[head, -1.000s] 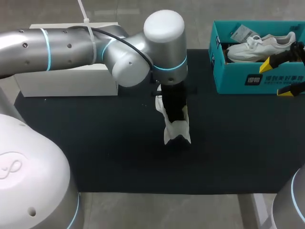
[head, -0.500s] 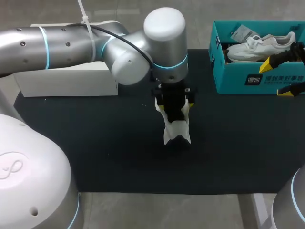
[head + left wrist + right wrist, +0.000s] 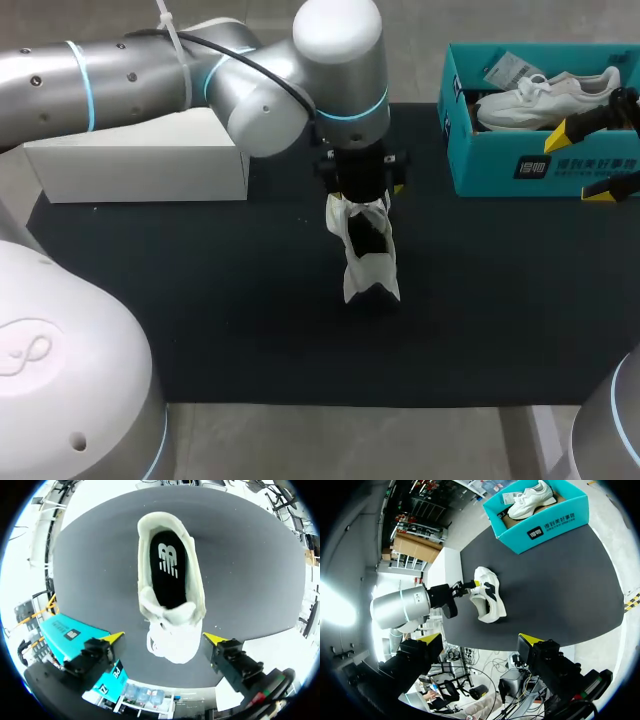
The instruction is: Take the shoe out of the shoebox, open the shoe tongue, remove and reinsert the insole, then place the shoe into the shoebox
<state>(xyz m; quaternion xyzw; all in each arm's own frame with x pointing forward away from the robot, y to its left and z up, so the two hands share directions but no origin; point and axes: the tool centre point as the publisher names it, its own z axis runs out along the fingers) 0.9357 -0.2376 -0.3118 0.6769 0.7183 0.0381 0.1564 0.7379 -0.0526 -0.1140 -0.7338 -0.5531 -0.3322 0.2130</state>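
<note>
Main risk: the white mesh sneaker (image 3: 172,625) stands free on the dark grey mat (image 3: 200,300), mid-table, with nothing pinning it. If the left gripper (image 3: 165,638) comes down for the black foam insole (image 3: 167,572), a yellow tip could snag the collar or laces and tip or drag the shoe. If it pinches the insole, friction may lift the whole sneaker rather than just the liner. The insole looks seated flat inside, and I can't tell from this whether it's pre-removal or already reinserted. Second risk: the teal cardboard shoebox (image 3: 490,165) at the far right of the mat already holds another white sneaker (image 3: 545,98), so room is tight and a careless drop could leave the shoe on the rim. Left gripper: jaws spread wide, holding nothing, hovering above the sneaker's toe end with a tip out to each side, and no contact that I can see. Right gripper (image 3: 480,640): also spread and empty, parked by the shoebox, well apart from the sneaker, so it gives no bracing
</note>
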